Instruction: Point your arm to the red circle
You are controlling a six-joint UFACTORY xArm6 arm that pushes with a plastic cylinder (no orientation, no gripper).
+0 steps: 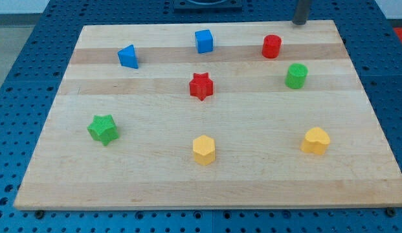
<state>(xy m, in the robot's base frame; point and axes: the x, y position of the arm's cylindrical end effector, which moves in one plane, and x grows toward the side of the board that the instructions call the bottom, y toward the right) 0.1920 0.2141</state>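
Note:
The red circle point(271, 46) is a short red cylinder standing near the view's top right on the wooden board point(155, 188). My tip point(299, 23) shows as the lower end of a dark rod at the board's top edge. It is up and to the right of the red circle, apart from it and touching no block.
A red star point(201, 86) sits mid-board. A blue cube point(204, 41) and a blue triangle block point(128, 56) lie along the top. A green cylinder point(296, 76) is below the red circle. A green star point(103, 129), a yellow hexagon block point(203, 149) and a yellow heart block point(315, 140) lie lower.

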